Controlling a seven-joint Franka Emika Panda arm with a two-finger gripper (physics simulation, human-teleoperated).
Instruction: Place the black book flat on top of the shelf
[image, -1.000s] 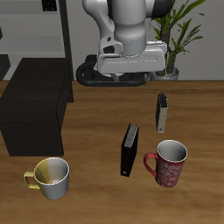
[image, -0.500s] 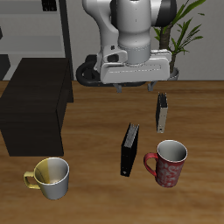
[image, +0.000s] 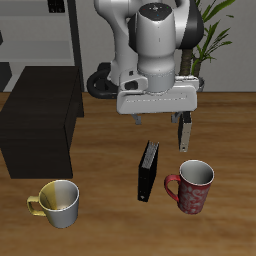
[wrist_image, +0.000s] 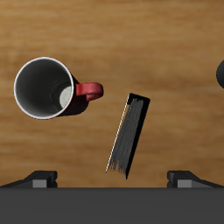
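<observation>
The black book (image: 148, 170) stands on its long edge on the wooden table, between the shelf and a red mug. It also shows in the wrist view (wrist_image: 128, 136), seen from above as a thin dark slab. The shelf (image: 40, 125) is a large matte black box with a flat, bare top at the table's side. My gripper (image: 159, 120) hangs above and a little behind the book, its jaws wide apart and empty. Both fingertips (wrist_image: 42, 178) show in the wrist view, apart from the book.
A red mug (image: 192, 186) stands close beside the black book and shows in the wrist view (wrist_image: 44, 87). A slim grey-and-pale book (image: 185, 130) stands behind it, partly hidden by my hand. A yellow mug (image: 58, 202) sits near the front edge. A potted plant (image: 203, 40) and a grey rack (image: 60, 35) stand at the back.
My gripper has come down and forward, from near the back of the table to just above the black book. The book and mugs have not moved.
</observation>
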